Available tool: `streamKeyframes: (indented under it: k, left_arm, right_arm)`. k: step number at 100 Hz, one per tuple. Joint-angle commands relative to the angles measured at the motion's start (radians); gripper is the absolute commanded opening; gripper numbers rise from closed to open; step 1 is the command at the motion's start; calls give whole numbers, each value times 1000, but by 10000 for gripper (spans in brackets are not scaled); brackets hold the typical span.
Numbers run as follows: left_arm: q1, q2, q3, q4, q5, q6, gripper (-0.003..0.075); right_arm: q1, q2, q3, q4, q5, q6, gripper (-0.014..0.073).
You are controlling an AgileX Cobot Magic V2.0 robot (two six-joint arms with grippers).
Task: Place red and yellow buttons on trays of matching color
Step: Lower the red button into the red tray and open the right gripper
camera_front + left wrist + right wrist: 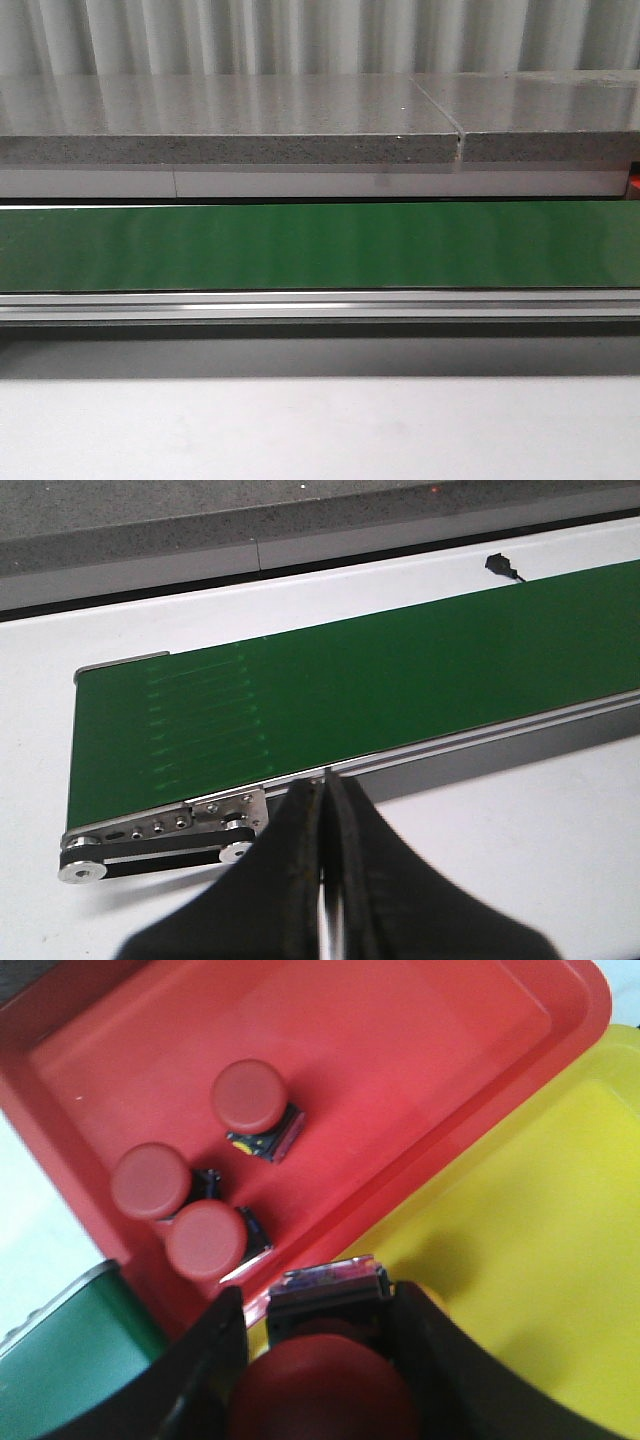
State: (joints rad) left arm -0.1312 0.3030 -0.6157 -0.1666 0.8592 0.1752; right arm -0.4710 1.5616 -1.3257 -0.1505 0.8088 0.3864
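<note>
Right fingers carried a red button above the seam between the two trays.

The right gripper (320, 1380) was clamped on a red button (318, 1392), its cap low between the two dark fingers (195, 1370) and its black base toward the red tray (420, 1050), where three red buttons (205, 1240) already lay. The held button hung over the red tray's rim, where it met the yellow tray (540, 1260); to do the drop well, I judged it should shift further over the red floor, onto bare space apart from the three, before the fingers let go. The left gripper (322, 880) hung with its fingers together, holding nothing, near the end of the green conveyor belt (350, 690), which carried no button.
</note>
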Motion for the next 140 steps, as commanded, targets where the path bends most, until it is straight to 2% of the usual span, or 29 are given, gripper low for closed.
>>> streamKeyframes:
  k: [1, 49, 114, 121, 133, 140]
  left_arm:
    - [-8, 9, -26, -21, -62, -4, -20]
    - [-8, 9, -26, -21, -62, -4, -20]
    - [-8, 9, -26, -21, -62, -4, -20]
    - [-8, 9, -26, -21, -62, -4, -20]
    - [-8, 9, -26, -21, -62, -4, -20]
    - [-8, 9, -26, -21, -62, -4, -20]
  right_arm:
    - [-14, -7, -32, -1, -83, 2, 204]
    - [-16, 159, -32, 45, -266, 2, 204]
    - [-21, 266, -32, 45, -345, 2, 211]
    - [-21, 266, -32, 44, -347, 1, 264]
    - [-21, 266, -32, 44, -347, 1, 436]
    - [-21, 266, -32, 44, -349, 1, 489]
